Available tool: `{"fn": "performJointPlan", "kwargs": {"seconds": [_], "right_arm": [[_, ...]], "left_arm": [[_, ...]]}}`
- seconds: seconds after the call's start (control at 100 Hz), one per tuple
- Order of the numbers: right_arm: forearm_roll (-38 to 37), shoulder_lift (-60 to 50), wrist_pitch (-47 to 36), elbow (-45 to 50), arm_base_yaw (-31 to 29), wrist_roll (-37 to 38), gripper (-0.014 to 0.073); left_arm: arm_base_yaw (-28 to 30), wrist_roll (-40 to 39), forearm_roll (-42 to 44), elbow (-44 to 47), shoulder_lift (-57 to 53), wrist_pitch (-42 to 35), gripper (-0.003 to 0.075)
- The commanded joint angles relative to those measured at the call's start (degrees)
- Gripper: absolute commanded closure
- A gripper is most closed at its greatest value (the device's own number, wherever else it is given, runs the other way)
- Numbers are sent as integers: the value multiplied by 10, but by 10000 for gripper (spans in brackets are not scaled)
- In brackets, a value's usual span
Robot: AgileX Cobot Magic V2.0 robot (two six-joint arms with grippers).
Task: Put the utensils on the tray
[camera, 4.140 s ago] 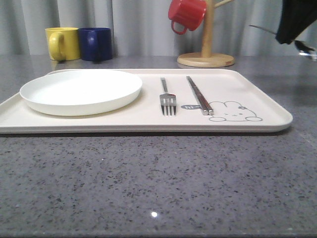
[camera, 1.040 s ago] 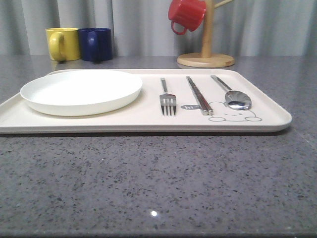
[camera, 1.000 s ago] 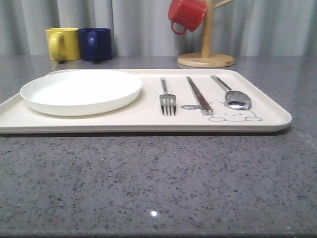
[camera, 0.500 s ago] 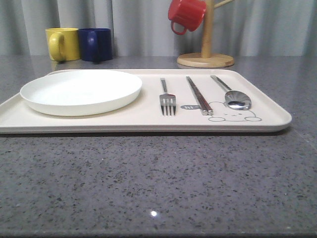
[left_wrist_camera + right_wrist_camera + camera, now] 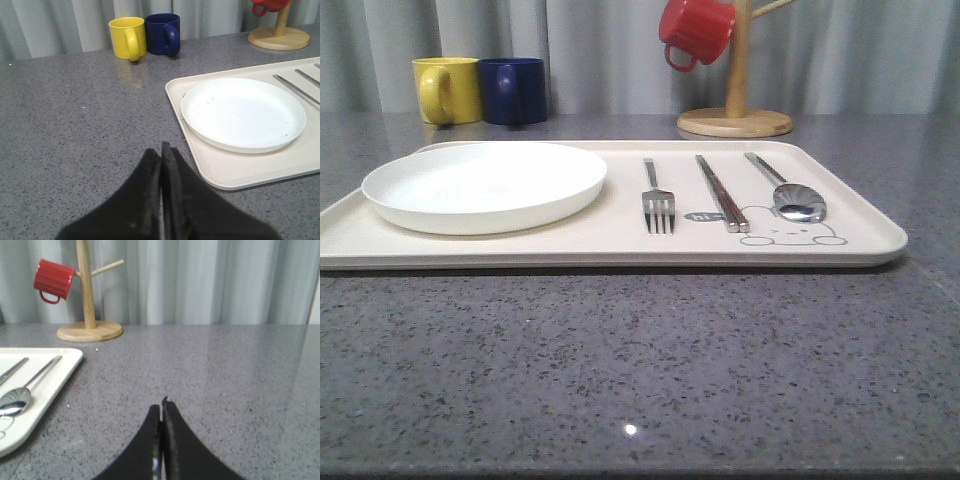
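The speckled grey stone desk (image 5: 640, 370) holds the big flat cream tray (image 5: 620, 245) with rounded corners and a grey rabbit drawing, and a round white plate (image 5: 485, 185) lies at its 9 o'clock side. At the tray's 3 o'clock side lie three shiny silver utensils side by side: the flat chopsticks (image 5: 722, 192) in the middle, the four-tined fork (image 5: 658, 198) at their 9 o'clock and the oval-bowled spoon (image 5: 790, 192) at their 3 o'clock. The left black tool (image 5: 161, 165) and the right black tool (image 5: 161, 415) each hang over bare desk off the tray, fingers pressed together and holding nothing.
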Motion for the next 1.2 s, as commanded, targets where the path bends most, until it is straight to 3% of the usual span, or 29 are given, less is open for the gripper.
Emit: {"fn": "performJointPlan", "kwargs": {"seconds": [0.0,0.94,1.04,1.09,1.19], "right_arm": [[-8,-13,-32,3,-2,-6,668],[-8,-12,-33,2,-2,-6,668],[-8,-12,-33,2,-2,-6,668],[-8,-12,-33,2,-2,-6,668],[-8,-12,-33,2,-2,-6,668]], "left_arm": [[-3,-5,-6,-13,8,-44,739],[-3,-6,3,-13,8,-44,739],[-1,-6,29,-6,8,-79,739],[2,-26,59,6,3,-109,739],[19,-137,110,52,-7,-173,740]]}}
